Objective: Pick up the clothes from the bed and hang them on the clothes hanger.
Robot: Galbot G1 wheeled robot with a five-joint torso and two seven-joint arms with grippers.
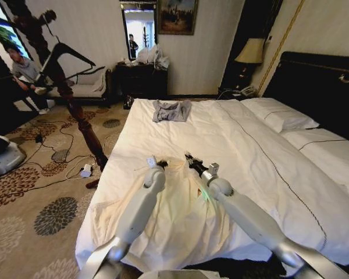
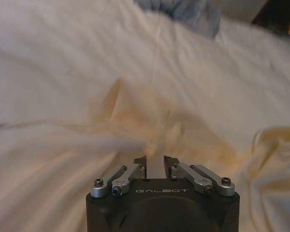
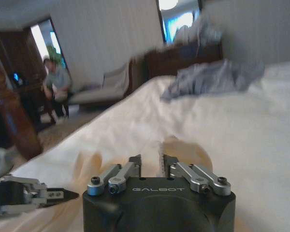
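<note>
The clothes (image 1: 180, 215) are lying crumpled on the near edge of the bed (image 1: 250, 157), partly draping over it. The left gripper (image 1: 161, 164) and right gripper (image 1: 189, 158) are each letting go of a fold of the cream fabric, side by side. A grey garment (image 1: 171, 110) is resting farther up the sheet.

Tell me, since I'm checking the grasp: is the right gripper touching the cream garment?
Touching. In the right wrist view the right gripper is partly open and opening, with a fold of the cream garment still at its fingertips.
</note>
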